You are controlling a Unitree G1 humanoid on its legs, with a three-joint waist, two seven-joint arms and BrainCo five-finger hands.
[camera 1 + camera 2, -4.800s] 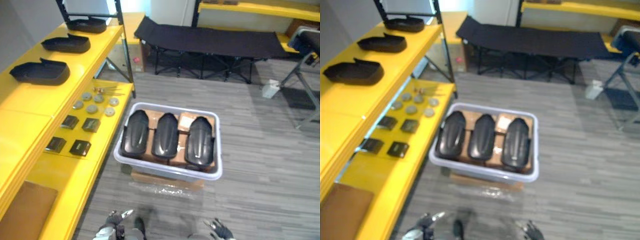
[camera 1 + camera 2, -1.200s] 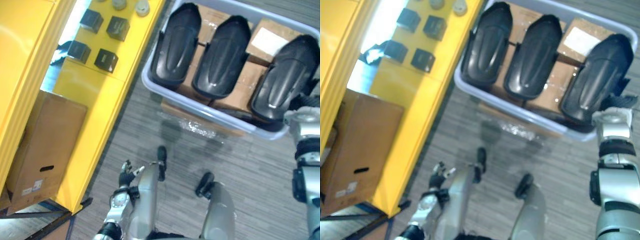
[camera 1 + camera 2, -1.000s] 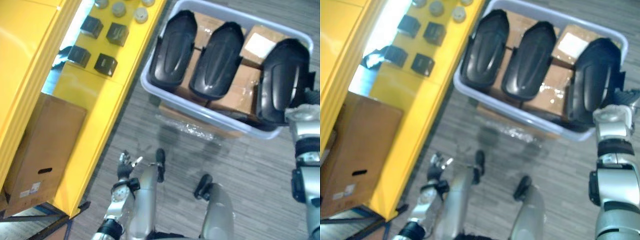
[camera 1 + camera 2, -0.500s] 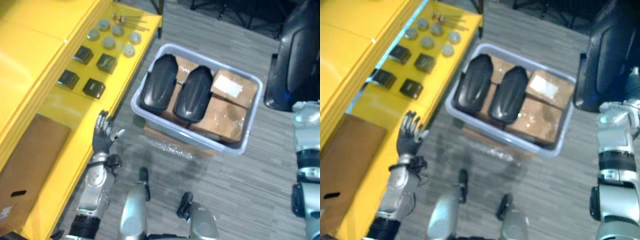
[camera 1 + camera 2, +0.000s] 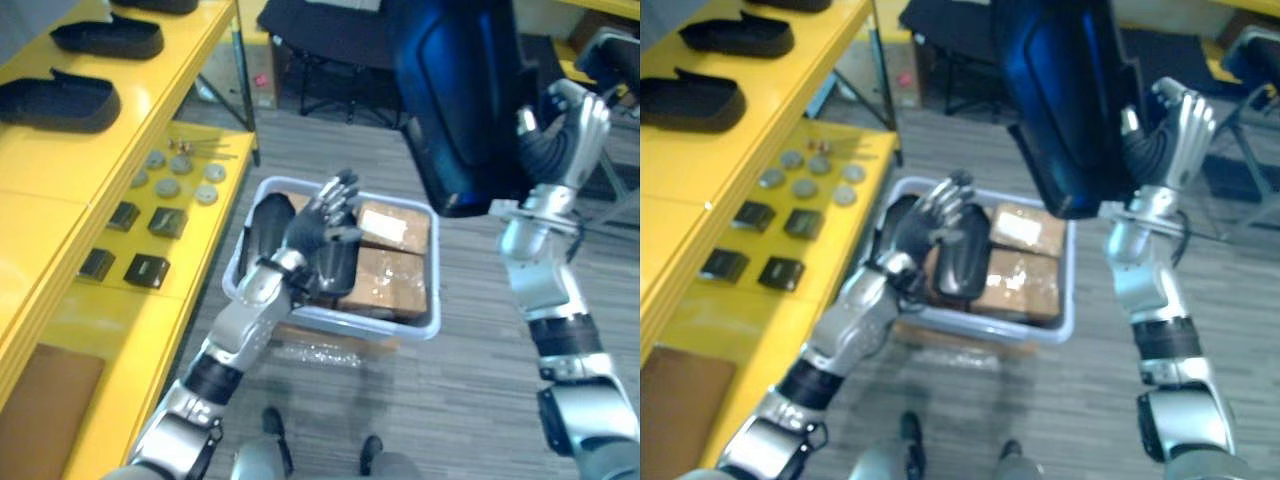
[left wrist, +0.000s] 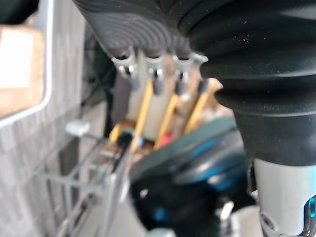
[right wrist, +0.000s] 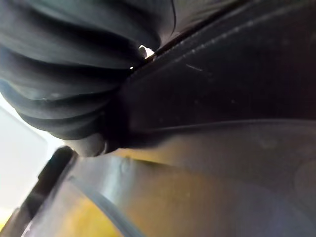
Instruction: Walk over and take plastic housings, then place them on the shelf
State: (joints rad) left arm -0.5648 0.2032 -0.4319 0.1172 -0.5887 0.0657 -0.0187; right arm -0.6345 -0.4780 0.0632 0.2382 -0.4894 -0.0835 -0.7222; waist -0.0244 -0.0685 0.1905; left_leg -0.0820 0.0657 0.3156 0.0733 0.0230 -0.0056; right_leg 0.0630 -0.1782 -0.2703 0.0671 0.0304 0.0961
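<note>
The left hand (image 5: 322,222) is held up over the grey bin (image 5: 380,325), its fingers (image 6: 154,74) straight and spread, with nothing gripped. In the left wrist view those fingers are seen in a row, with a stretch of the bin's rim and a box beyond them.

The right hand (image 5: 560,135) is raised higher, on the right. Its fingers are curled round the edge of a large black plastic housing (image 5: 455,100), which is carried upright, well above the bin. In the right wrist view this housing's dark wall is seen right against the ribbed cover.

In the bin, 2 more housings (image 5: 268,228) lie side by side, to the left of the cardboard boxes (image 5: 390,280). The second of the 2 is largely covered by the left hand in the left eye view and shown more fully in the right eye view.

To the left stands the yellow shelf (image 5: 60,150). On its lower level, 4 black blocks (image 5: 165,222) and grey discs (image 5: 165,187) are laid out. On its upper level, shelved housings (image 5: 55,103) lie in a row. Farthest back, a black cot (image 5: 320,30) is seen.
</note>
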